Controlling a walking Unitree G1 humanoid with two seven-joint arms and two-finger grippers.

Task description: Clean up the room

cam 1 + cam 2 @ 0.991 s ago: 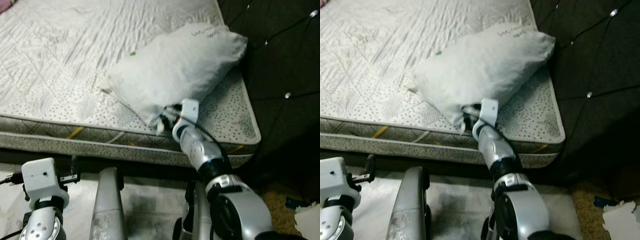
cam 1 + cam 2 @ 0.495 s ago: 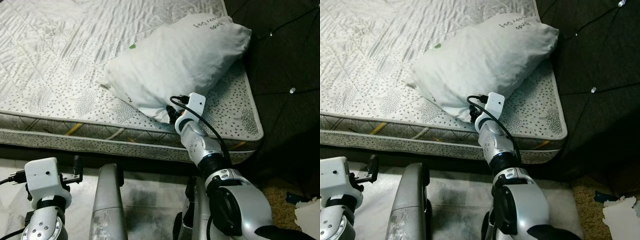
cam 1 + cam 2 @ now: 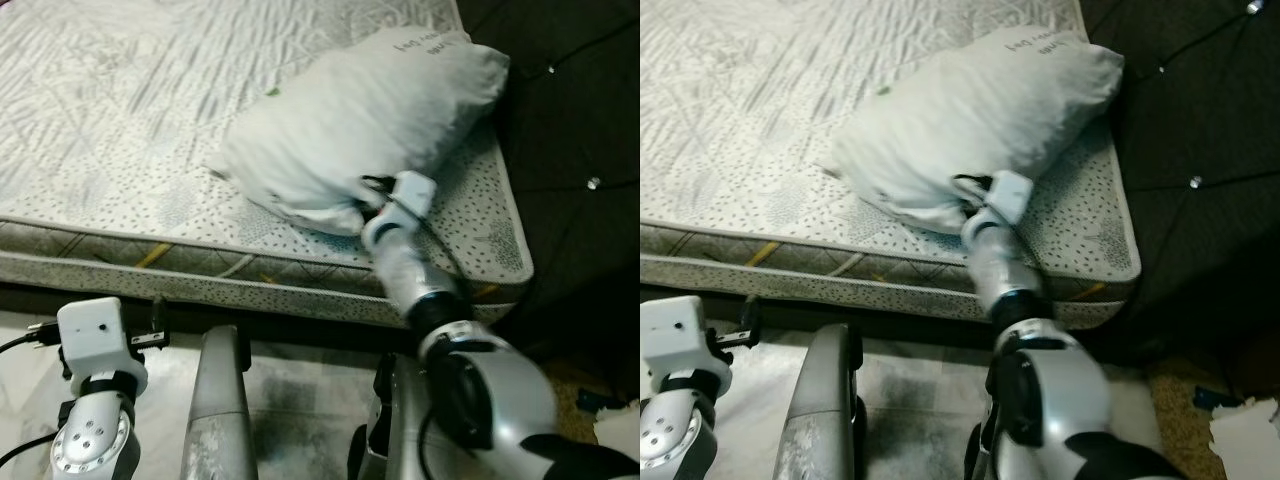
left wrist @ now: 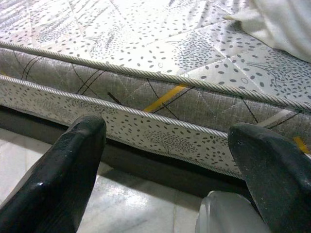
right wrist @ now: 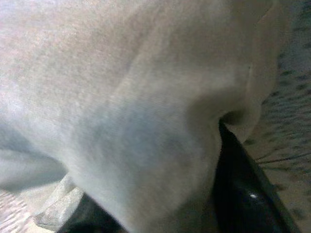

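A plump white pillow [image 3: 360, 120] lies on the patterned mattress [image 3: 120, 130], close to its right end. My right gripper [image 3: 368, 205] reaches over the bed's edge to the pillow's near corner. In the right wrist view the pillow's cloth [image 5: 121, 97] bulges between the black fingers [image 5: 243, 194], so the gripper is shut on that corner. Well above the floor in front of the bed's side, my left gripper [image 4: 170, 165] stands open with nothing in it, pointing at the mattress edge [image 4: 160, 111].
A dark tufted headboard [image 3: 580, 120] with shiny studs rises at the mattress's right end. Pale tiled floor [image 3: 300, 390] runs along the bed's side. Some white scraps [image 3: 615, 420] lie on the brown carpet at the lower right.
My right gripper has drawn the pillow's near corner a little to the right, toward the headboard. The left arm has stayed raised above the floor.
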